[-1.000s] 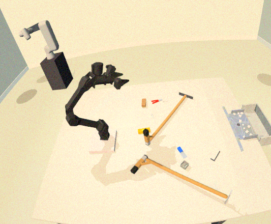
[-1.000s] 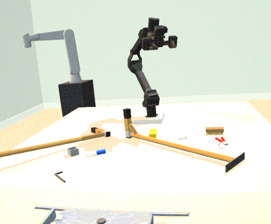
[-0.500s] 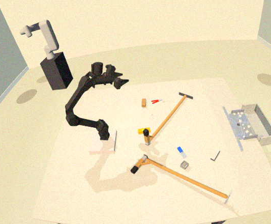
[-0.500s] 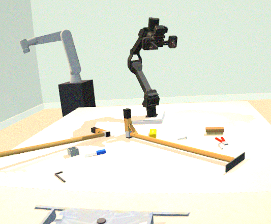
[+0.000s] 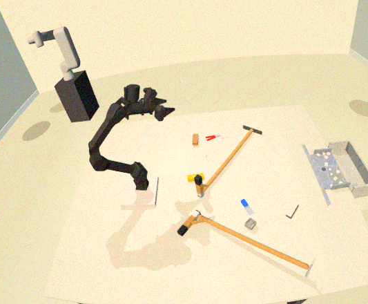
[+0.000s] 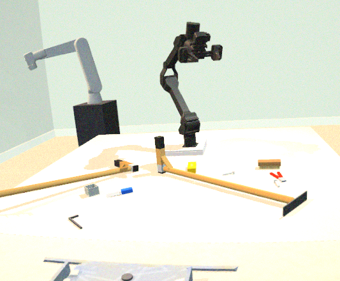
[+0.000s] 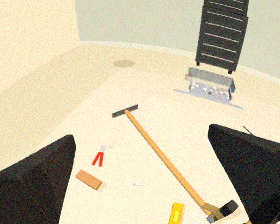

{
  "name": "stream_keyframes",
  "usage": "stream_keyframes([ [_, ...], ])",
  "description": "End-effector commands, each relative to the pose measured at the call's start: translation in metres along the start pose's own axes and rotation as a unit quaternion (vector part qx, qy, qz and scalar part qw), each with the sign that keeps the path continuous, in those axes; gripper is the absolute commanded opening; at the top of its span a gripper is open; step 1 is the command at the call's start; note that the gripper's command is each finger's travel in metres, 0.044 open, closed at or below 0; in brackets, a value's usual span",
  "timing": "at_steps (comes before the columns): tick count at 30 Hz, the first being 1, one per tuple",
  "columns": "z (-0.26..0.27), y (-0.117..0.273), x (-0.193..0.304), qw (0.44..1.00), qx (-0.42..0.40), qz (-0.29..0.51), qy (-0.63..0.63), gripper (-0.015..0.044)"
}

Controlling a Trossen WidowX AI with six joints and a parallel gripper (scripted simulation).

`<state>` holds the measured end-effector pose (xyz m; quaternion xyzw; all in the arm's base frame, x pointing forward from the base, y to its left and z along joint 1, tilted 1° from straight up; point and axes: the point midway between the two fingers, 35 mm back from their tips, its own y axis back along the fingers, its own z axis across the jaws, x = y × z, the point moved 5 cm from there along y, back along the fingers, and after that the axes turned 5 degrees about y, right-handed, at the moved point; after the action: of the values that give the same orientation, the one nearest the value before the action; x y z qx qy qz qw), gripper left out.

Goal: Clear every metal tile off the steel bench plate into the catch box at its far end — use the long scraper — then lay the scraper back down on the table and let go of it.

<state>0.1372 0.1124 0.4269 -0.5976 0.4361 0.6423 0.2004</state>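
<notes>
My gripper [image 5: 170, 105] [image 6: 203, 54] [image 7: 144, 136] is open and empty, high above the table's robot side. A long orange-handled tool [image 5: 228, 160] [image 6: 225, 183] [image 7: 163, 155] with a wide dark blade lies on the table, its black-tipped grip post upright at the near end. Another long orange-handled tool [image 5: 254, 242] [image 6: 59, 182] has a thin pale head; its grip lies tilted low. The steel bench plate [image 5: 315, 162] [image 6: 104, 271] carries several small pale tiles [image 5: 335, 178] and a dark disc [image 5: 324, 169] [image 6: 127, 276]. The grey catch box [image 5: 361, 162] [image 7: 211, 76] adjoins its far end.
A yellow block [image 5: 194, 175] stands beside the dark-bladed tool's grip. A brown block [image 5: 195, 139] and red-handled pliers [image 5: 210, 137] lie to one side. A blue-and-white item [image 5: 244, 203], small grey box [image 5: 250, 224] and hex key [image 5: 293, 212] lie between the tools and plate.
</notes>
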Motion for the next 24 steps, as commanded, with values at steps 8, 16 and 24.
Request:
stream_keyframes([
  [8,-0.02,0.003,-0.005,0.992,0.061,-0.049,-0.099,0.044],
  [16,-0.042,0.009,-0.009,0.966,0.119,-0.112,-0.201,0.044],
  [24,-0.063,0.02,-0.012,0.922,0.167,-0.185,-0.295,0.044],
])
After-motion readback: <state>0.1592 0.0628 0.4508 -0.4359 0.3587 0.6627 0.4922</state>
